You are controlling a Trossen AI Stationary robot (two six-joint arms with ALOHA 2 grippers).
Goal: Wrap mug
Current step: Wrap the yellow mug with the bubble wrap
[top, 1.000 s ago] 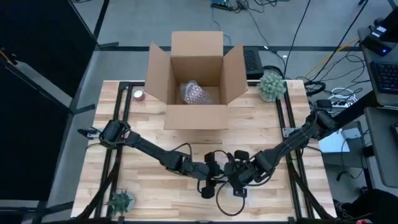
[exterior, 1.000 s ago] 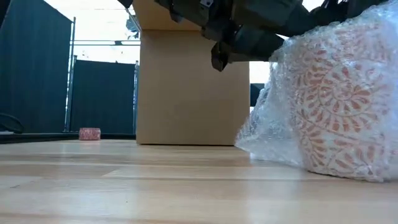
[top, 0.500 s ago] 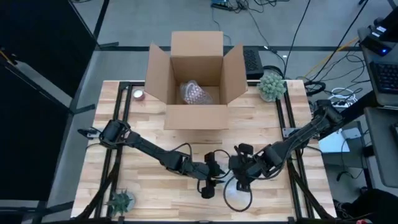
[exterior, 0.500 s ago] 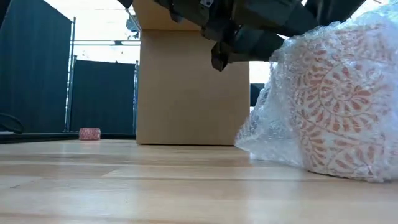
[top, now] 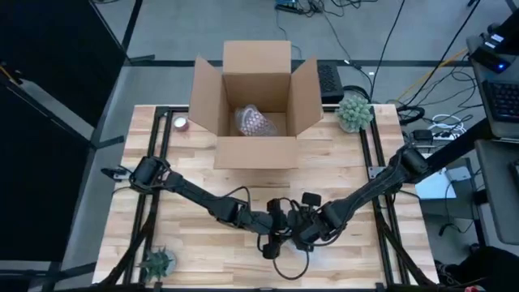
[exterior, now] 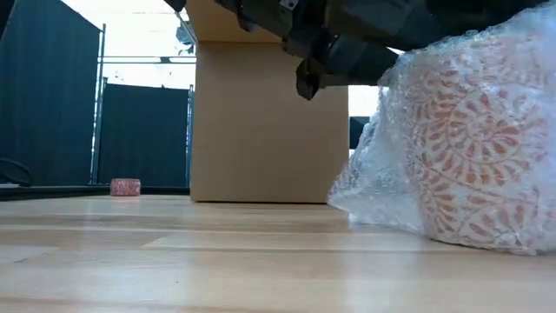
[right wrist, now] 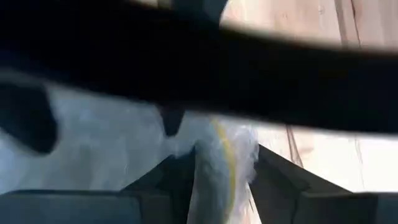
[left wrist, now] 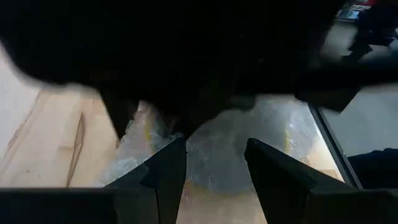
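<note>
The mug, white with an orange leaf pattern, stands on the table near its front edge, covered in clear bubble wrap. Both grippers hang close together just above it. My left gripper is open; in its wrist view the wrap shows between and beyond its fingers. My right gripper is shut on a bunch of the wrap. In the high view the arms hide most of the mug. My left gripper stands over the wrap with its fingers apart; whether they touch it I cannot tell. My right gripper pinches a gathered fold of bubble wrap, several layers, between its two fingers. It comes from above, at the mug's top. The mug's foot stays on the table.
An open cardboard box stands at the table's far middle with a wrapped item inside. A small red-and-white roll lies left of it. Plants stand at the far right and near left.
My right gripper first went a little toward the far edge, then swung toward the table's left, closer to my left gripper. The wrap's loose top has gone with it over the mug. The mug has stayed in place.
</note>
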